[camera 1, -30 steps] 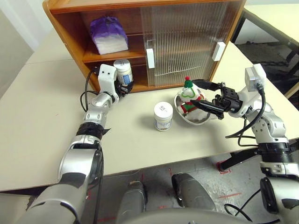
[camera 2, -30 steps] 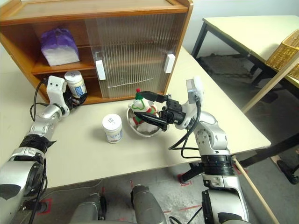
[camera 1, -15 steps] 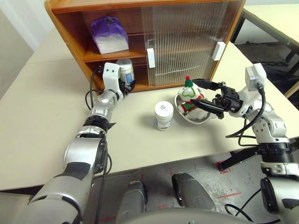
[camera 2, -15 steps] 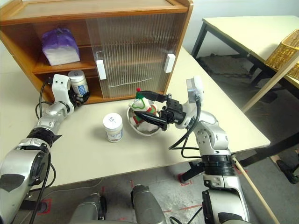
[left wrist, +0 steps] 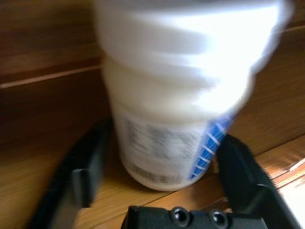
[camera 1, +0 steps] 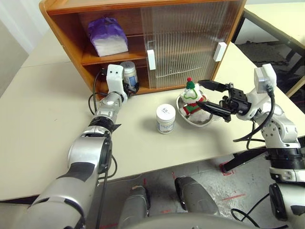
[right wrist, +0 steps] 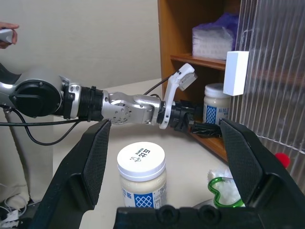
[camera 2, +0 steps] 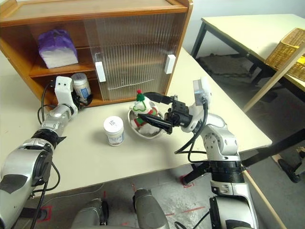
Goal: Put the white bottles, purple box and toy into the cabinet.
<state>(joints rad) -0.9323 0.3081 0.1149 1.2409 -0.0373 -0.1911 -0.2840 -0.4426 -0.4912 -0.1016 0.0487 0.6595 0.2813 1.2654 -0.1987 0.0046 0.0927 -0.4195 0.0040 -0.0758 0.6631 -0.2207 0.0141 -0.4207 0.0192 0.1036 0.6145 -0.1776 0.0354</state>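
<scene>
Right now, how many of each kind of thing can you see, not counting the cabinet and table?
White bottles: 2, one in the cabinet, one on the table
Purple box: 1
Toy: 1
Steel bowl: 1
Total: 5

Cabinet (camera 1: 71,28) glossy wood w/ ribbed translucent doors (camera 1: 183,38), bottles (camera 1: 165,119) smooth plastic, toy (camera 1: 193,99) plush

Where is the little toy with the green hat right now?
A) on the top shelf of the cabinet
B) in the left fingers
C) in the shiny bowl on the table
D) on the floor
C: the toy sits in the steel bowl on the table, in front of the cabinet.
</scene>
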